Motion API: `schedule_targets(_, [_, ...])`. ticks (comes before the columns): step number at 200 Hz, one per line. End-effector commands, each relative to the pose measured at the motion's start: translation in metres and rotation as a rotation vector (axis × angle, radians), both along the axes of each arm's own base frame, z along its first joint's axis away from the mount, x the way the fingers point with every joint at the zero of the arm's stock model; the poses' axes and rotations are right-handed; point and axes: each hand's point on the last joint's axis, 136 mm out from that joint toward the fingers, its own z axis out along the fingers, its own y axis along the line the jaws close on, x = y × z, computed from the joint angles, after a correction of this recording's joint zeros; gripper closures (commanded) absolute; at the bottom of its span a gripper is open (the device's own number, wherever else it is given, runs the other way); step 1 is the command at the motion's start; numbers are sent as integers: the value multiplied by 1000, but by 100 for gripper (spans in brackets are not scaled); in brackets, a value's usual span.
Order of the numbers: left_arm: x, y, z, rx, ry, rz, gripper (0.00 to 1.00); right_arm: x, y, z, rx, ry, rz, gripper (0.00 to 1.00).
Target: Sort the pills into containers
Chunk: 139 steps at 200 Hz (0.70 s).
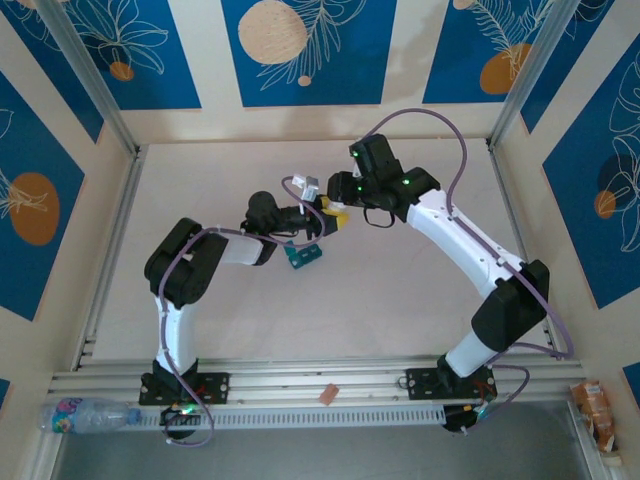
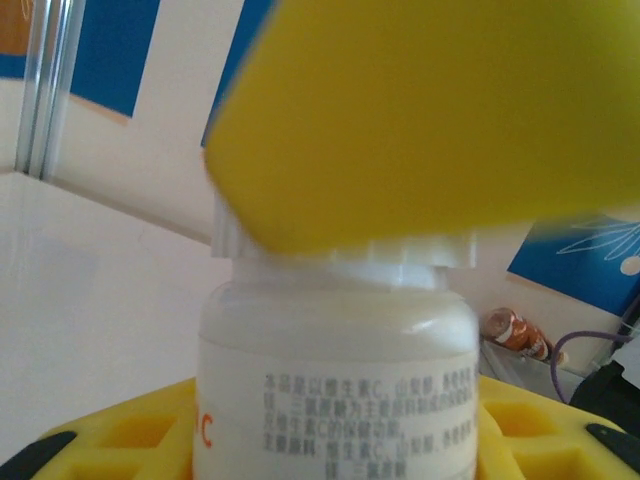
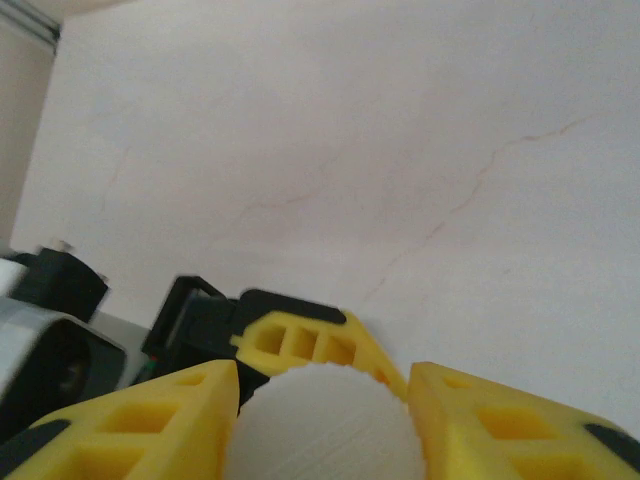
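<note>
A water bottle (image 1: pixel 85 412) lies on the near ledge at left, a snack packet (image 1: pixel 597 408) at right. Mid-table sits the teal pill box (image 1: pixel 305 257). Just beyond it, the left gripper (image 2: pixel 335 450) clamps a white bottle (image 2: pixel 335 380). The right gripper (image 3: pixel 325 420) straddles the bottle's cap (image 2: pixel 440 255); whether it is pinching, I can't tell.

- The top camera looks down from above and behind the arm bases, over the whole worktop (image 1: pixel 400 300).
- The left wrist camera looks out level past the left gripper (image 2: pixel 335 450), very close to a white bottle (image 2: pixel 335 360).
- The right wrist camera looks down past the right gripper (image 3: pixel 322 400) onto the bottle's cap (image 3: pixel 320 435), equally close.
- Both wrist views share that cap.
</note>
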Motion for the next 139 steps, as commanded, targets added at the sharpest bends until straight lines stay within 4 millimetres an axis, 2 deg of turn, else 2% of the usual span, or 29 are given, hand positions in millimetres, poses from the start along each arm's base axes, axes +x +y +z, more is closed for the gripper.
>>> schedule_targets(1, [2,-1,26,-64,-112,25,100,-21,17,-8,4,99,64,45])
schedule_targets(22, [3,0,20,-57,-104,27,100,-16,12,8,21,73,59,36])
schedule_targets(48, [3,1,16,-49,-100,22,100,-14,5,28,52,30,65,15])
schedule_targets(60, [3,2,15,-46,-101,18,100,-15,2,36,71,16,81,10])
schedule_targets(101, [-2,1,16,-42,-116,-13,100,-17,-19,62,169,-68,143,6])
schedule_targets(117, [-5,1,20,-44,-118,-33,100,-20,-24,78,246,-122,196,6])
schedule_targets(139, [-9,0,26,-48,-112,-64,100,-24,-29,88,301,-172,285,7])
